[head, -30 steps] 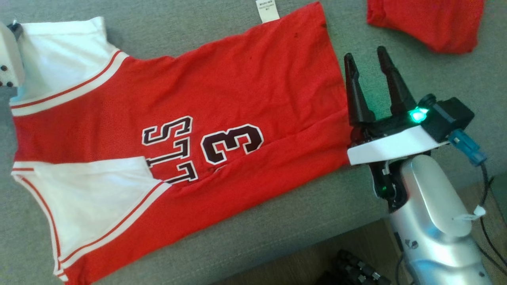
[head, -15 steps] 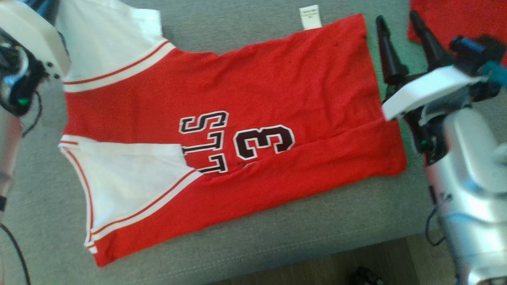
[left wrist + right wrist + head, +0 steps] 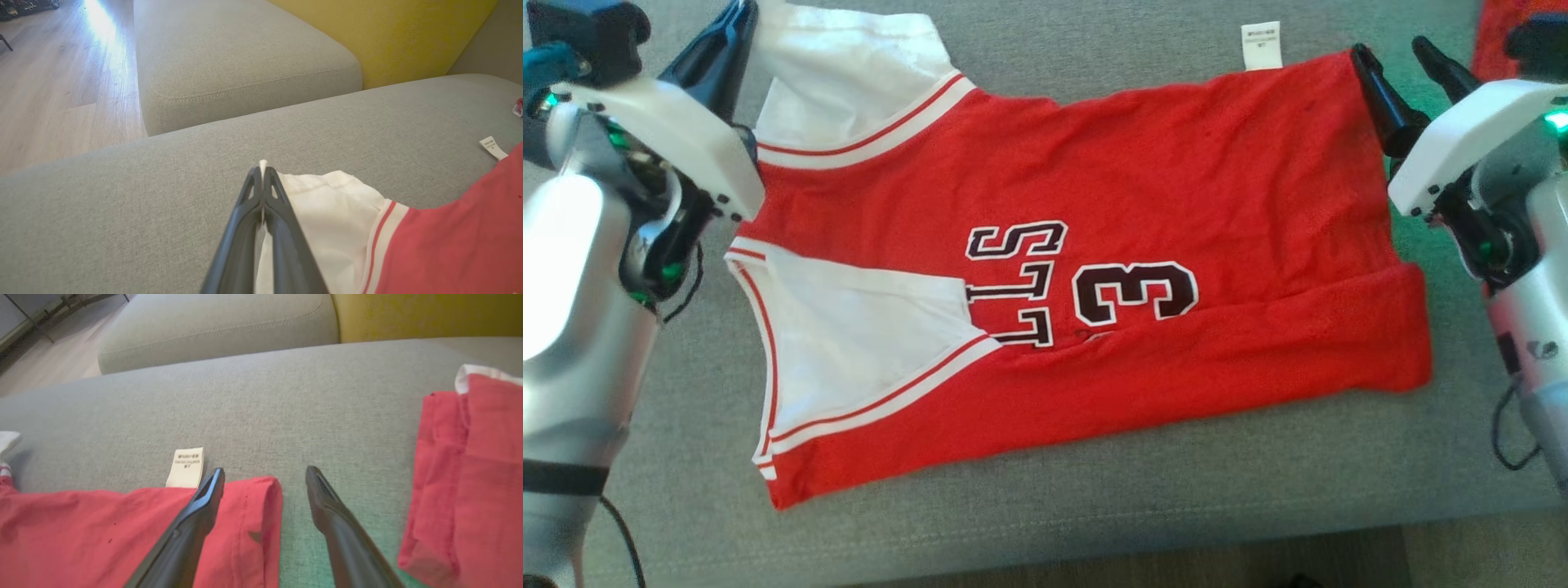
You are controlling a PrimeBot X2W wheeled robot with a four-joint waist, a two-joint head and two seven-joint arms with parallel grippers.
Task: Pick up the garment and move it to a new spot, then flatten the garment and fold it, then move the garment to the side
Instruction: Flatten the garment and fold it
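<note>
The red and white short-sleeved fabric jersey [image 3: 1176, 180] is showing a black, white-edged numeral 3 [image 3: 1135, 292] lying sideways, with the matching black letters S, L, L [image 3: 1013, 282] stacked at its 9 o'clock. At the numeral's 1 o'clock, a small white sewn-in label [image 3: 1261, 46] is carrying fine print too small to read.

red garment [image 3: 1176, 188] with white panels, grey sofa [image 3: 1094, 498]

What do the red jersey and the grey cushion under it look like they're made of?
The jersey looks like thin matte knit, probably polyester: fine grainy texture, soft fold at the hem. The cushion looks like coarse woven upholstery, matte grey: visible weave, stitched seam along its edge.
</note>
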